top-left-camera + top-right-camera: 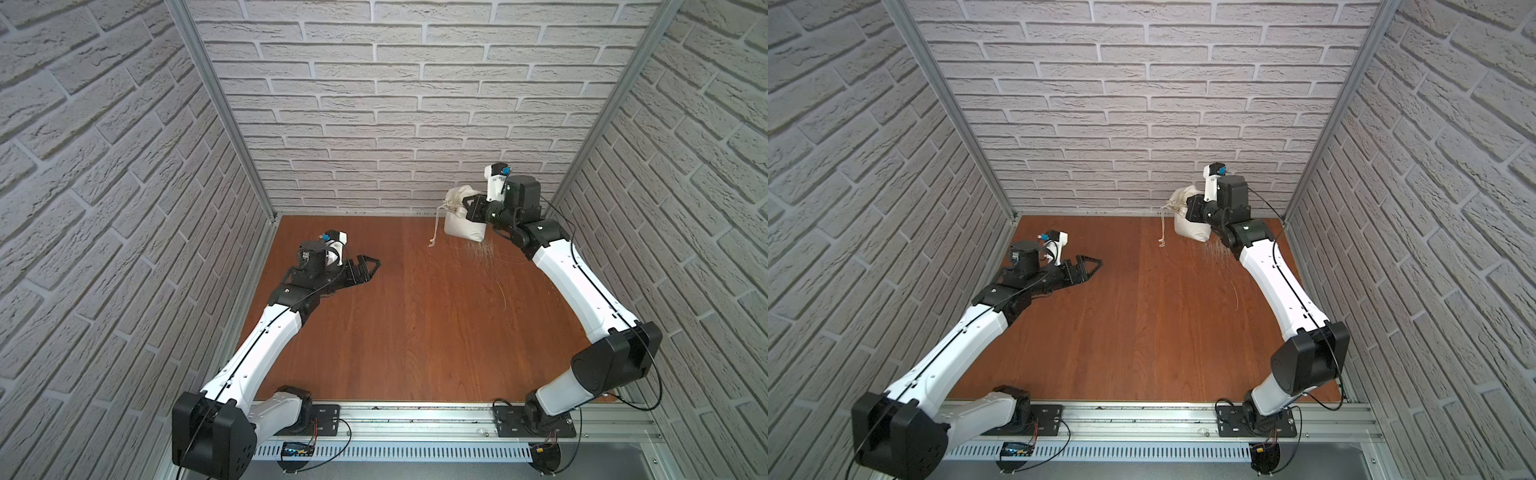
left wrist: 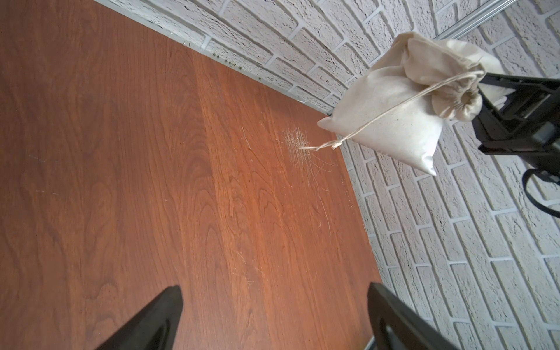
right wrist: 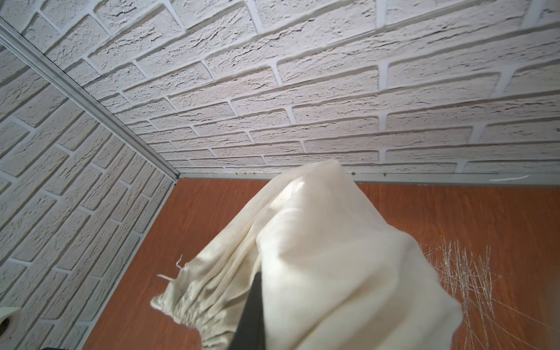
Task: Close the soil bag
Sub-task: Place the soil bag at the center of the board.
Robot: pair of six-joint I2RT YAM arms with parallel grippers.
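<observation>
Soil bag [image 2: 403, 136] cream, neck gathered, knotted cord [image 2: 382, 116] dangling; I see right gripper [image 2: 481, 83] clamped on neck, left gripper [image 2: 274, 300] spread wide, empty, over scratched tabletop [image 2: 151, 151].

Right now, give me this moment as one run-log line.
left gripper: open, empty, above wooden table | right gripper: shut on soil bag neck | drawstring cord: hanging loose, ungripped
</observation>
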